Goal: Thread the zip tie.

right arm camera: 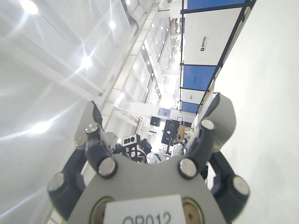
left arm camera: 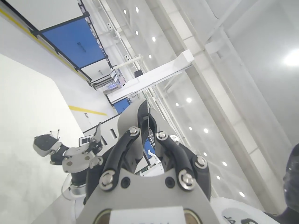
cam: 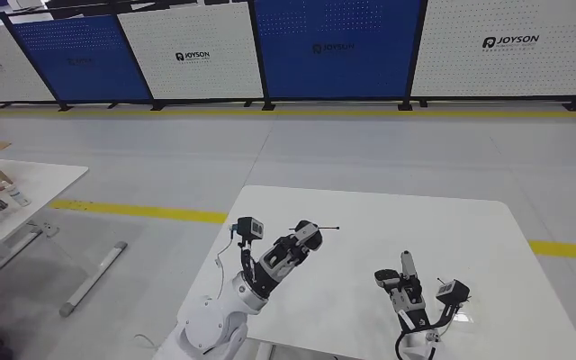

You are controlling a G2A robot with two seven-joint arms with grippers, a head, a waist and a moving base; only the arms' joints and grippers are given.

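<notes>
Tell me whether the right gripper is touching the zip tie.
Apart. In the top view the zip tie sticks out of the left gripper, with bare table between it and the right gripper.

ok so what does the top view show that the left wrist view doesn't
Top view: the whole white table with both arms over it, the zip tie poking out past the left gripper, the right gripper apart from it, and a second table off to one side.
Left wrist view: the fingers closed on the thin tie up close, plus ceiling lights.
Both: the zip tie, both grippers, the table, the blue and white panels.
</notes>
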